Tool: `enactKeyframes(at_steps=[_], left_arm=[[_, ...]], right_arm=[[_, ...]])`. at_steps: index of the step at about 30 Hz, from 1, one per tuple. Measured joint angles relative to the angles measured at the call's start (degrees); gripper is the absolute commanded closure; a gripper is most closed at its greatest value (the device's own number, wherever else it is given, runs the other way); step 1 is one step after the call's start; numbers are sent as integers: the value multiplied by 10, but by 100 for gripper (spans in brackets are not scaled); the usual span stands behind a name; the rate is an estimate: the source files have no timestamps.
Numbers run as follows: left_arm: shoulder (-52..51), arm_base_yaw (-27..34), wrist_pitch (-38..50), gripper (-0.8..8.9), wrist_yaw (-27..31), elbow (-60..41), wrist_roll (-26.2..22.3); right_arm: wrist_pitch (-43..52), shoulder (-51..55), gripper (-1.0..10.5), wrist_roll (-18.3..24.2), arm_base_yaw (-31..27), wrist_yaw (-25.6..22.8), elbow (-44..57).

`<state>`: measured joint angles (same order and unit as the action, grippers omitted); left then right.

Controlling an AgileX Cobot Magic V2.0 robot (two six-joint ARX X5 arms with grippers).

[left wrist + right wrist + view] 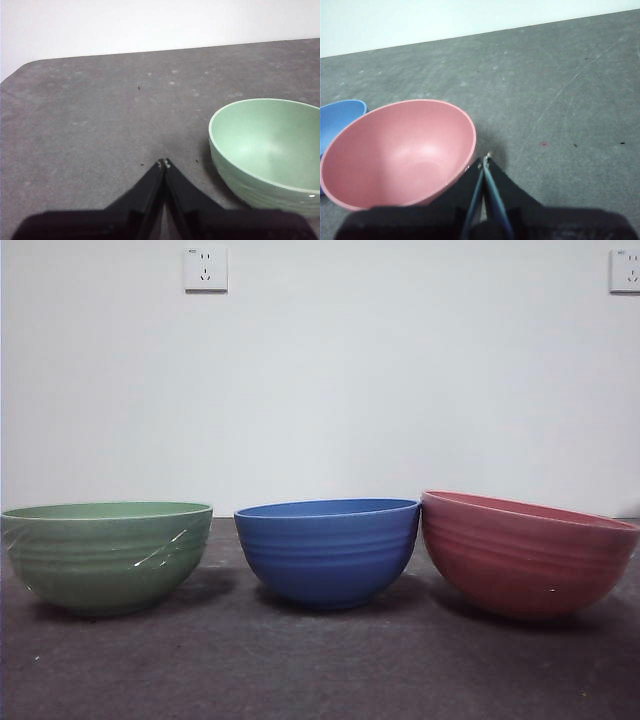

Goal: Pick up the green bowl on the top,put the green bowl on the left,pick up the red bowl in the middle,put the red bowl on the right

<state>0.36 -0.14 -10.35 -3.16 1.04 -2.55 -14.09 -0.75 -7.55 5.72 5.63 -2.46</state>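
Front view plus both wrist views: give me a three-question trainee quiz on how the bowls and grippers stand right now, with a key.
1. True or false: the green bowl is stacked inside the blue bowl.
2. Which bowl sits tilted, with its rim against the blue bowl's rim? A) the green bowl B) the red bowl C) neither
3. Fill in: the left gripper and the right gripper both have their jaws ____.

Key:
1. False; it stands alone on the table, apart from the blue bowl.
2. B
3. shut, holding nothing.
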Motion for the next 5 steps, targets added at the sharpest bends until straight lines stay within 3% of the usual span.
enactKeyframes(at_steps=[5], left_arm=[[0, 0, 0, 817, 0, 0, 0]], right_arm=[[0, 0, 945, 0, 0, 0, 0]])
